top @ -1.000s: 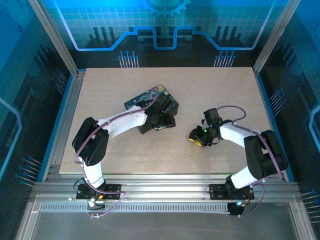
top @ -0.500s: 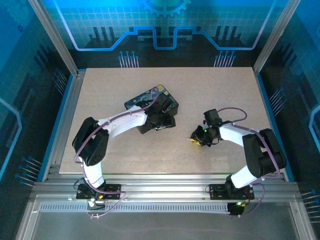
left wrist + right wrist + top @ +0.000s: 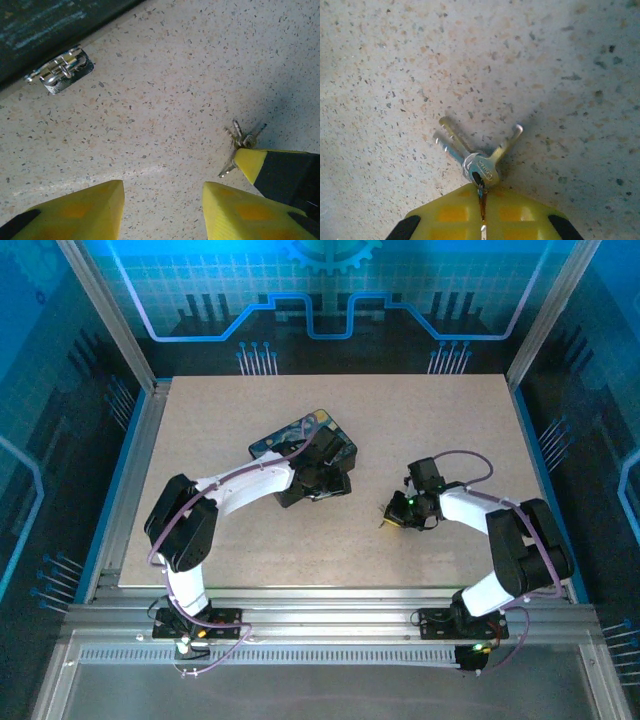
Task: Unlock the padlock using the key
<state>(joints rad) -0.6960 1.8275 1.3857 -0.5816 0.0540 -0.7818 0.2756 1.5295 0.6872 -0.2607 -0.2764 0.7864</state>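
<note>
the padlock (image 3: 62, 70), small and silver, lies at the edge of the dark box (image 3: 40, 25), right against it, with the speckled table (image 3: 450, 410) beneath. in the left wrist view it sits at the upper left, well apart from the bunch of keys (image 3: 480, 165), which is at the right of that same view.

the keys are three thin silver ones fanned out flat on the table from one ring. two point up and to the left, and one points up and to the right. their heads meet at the tip of the right pincer (image 3: 481, 192), whose yellow fingers are pressed together with the ring pinched in the seam between them, so it is clamped on the bunch.

the left pincer (image 3: 162, 186) hangs over bare table between the padlock and the keys. its two yellow fingertips (image 3: 107, 197) stand apart with nothing between them, and neither touches the padlock.

from above, the left arm reaches to the near side of the box, which lies slanted near the middle of the table and has a blue and yellow swirl print on its lid. the right arm bends in from the right, with its pincer low to the table on the right of the box and clear of it.
</note>
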